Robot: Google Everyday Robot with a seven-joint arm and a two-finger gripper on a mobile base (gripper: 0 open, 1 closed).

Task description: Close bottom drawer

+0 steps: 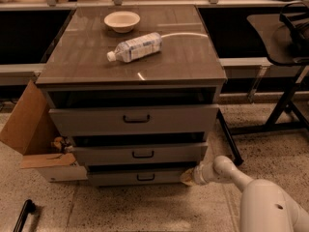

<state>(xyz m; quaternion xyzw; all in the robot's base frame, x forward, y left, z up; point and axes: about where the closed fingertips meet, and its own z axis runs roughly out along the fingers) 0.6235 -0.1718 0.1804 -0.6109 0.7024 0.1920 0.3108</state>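
Observation:
The bottom drawer [140,176] is the lowest and slimmest grey-brown front of the cabinet, with a small black bar handle [145,177]. It stands out only slightly from the cabinet, with a dark gap above it. My gripper [189,176] reaches in from the lower right on the white arm [227,170] and rests against the drawer front's right end, near the floor. The middle drawer [140,153] and the tall top drawer [134,118] above it also stand slightly out.
A plastic bottle [135,47] lies on the cabinet top beside a white bowl [122,21]. An open cardboard box [34,134] stands against the cabinet's left side. A black chair or stand [289,57] is at the right. A black object [23,215] lies on the floor at lower left.

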